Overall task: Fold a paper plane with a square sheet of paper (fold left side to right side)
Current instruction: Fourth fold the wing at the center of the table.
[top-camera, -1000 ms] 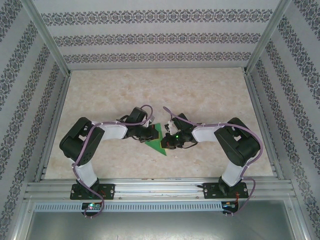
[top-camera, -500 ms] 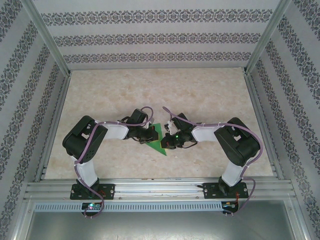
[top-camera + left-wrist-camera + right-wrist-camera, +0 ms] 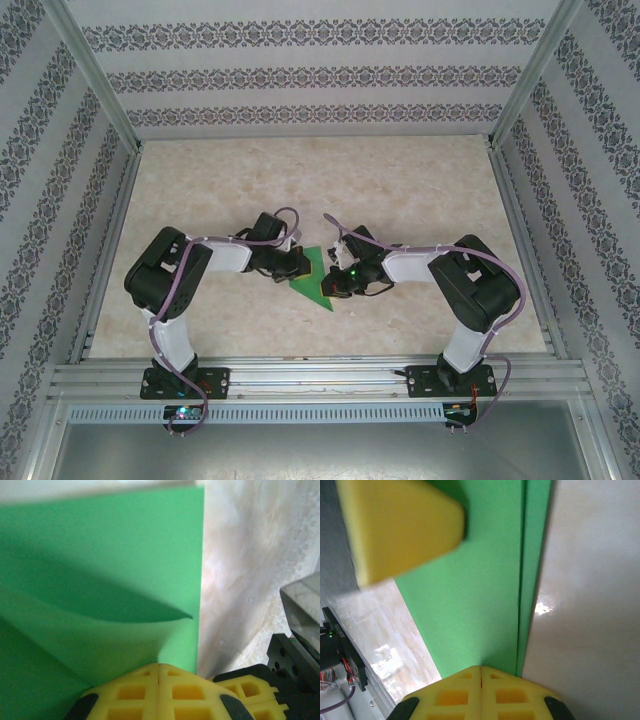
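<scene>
The left pincer [image 3: 292, 268] and right pincer [image 3: 335, 283] are both closed. From above, they meet over a bright green paper sheet [image 3: 313, 287] lying near the middle of the desk, a little toward its near edge. Each arm rises from its base, bends at a raised elbow and stretches its forearm inward and low, so the two wrists face each other across the paper. The desk [image 3: 300, 180] is pale beige marble-patterned board, boxed in by striped, patterned wallpaper walls [image 3: 300, 75], with a silver aluminium rail [image 3: 320, 378] along the near edge. The sheet shows as a green triangle, its long side running far to near and a sharp corner pointing at the near edge. In the left wrist view, the left pincer [image 3: 159, 692] has its yellow fingers pressed together at the sheet [image 3: 100, 550], where a curled flap rises to the tips; whether a layer is pinched cannot be told. A straight paper edge runs away from the camera, with bare desk [image 3: 250, 555] to its right. In the right wrist view, the right pincer [image 3: 481, 692], its fingers together, sits at the sheet [image 3: 475, 590] beside a doubled straight edge running lengthwise. A blurred yellow pad [image 3: 400, 530] sits over the paper.
</scene>
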You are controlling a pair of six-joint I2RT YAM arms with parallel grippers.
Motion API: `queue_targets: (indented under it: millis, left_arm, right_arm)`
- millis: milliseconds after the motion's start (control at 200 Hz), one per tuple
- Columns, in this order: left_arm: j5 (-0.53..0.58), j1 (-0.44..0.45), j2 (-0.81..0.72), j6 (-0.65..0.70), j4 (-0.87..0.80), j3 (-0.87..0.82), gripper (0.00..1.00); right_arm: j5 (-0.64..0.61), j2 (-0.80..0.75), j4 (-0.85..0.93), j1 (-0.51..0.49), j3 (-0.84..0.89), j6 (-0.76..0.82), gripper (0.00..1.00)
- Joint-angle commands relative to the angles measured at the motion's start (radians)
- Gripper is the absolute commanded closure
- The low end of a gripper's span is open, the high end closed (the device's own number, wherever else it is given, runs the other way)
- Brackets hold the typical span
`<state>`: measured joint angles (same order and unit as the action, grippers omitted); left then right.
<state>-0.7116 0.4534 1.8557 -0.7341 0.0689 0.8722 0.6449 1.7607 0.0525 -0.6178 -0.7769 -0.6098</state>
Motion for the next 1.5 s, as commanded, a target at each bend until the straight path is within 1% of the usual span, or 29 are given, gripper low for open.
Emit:
queue_targets:
  millis: [0, 235, 395, 535, 615, 684, 869, 999, 1114, 1189, 1399, 1494]
  left_arm:
    - [0.127, -0.084, 0.051, 0.072, -0.048, 0.026, 0.98]
    - [0.133, -0.163, 0.082, 0.129, -0.08, 0.087, 0.98]
    - [0.157, -0.197, 0.093, 0.179, -0.141, 0.143, 0.98]
    - [0.149, -0.223, 0.102, 0.202, -0.165, 0.179, 0.98]
    - [0.152, -0.225, 0.079, 0.22, -0.186, 0.189, 0.98]
    - [0.14, -0.222, 0.024, 0.209, -0.156, 0.16, 0.99]
    - [0.121, -0.167, -0.154, 0.207, -0.166, 0.074, 0.99]
    - [0.098, -0.085, -0.213, 0.158, -0.141, 0.019, 0.99]
    - [0.073, -0.002, -0.18, 0.115, -0.107, 0.015, 0.99]
    - [0.067, 0.028, -0.135, 0.102, -0.085, 0.025, 0.99]
    - [0.054, 0.044, -0.025, 0.081, -0.05, 0.055, 0.99]
    - [0.087, 0.044, -0.005, 0.088, -0.084, 0.06, 0.99]
  right_arm:
    - [-0.16, 0.069, 0.183, -0.006, 0.05, 0.024, 1.0]
    - [-0.159, 0.066, 0.181, -0.012, 0.05, 0.016, 1.0]
    - [-0.157, 0.066, 0.176, -0.014, 0.051, 0.013, 1.0]
    - [-0.146, 0.065, 0.166, -0.015, 0.05, 0.008, 1.0]
    - [-0.139, 0.061, 0.153, -0.014, 0.05, 0.002, 1.0]
    - [-0.13, 0.059, 0.135, -0.013, 0.05, -0.008, 1.0]
    - [-0.132, 0.053, 0.111, -0.013, 0.042, -0.025, 1.0]
    - [-0.138, 0.06, 0.107, -0.01, 0.041, -0.027, 1.0]
    - [-0.14, 0.063, 0.107, -0.008, 0.042, -0.028, 1.0]
    - [-0.142, 0.064, 0.109, -0.008, 0.043, -0.027, 1.0]
    - [-0.135, 0.059, 0.107, -0.011, 0.044, -0.027, 1.0]
    - [-0.124, 0.049, 0.102, -0.01, 0.041, -0.031, 1.0]
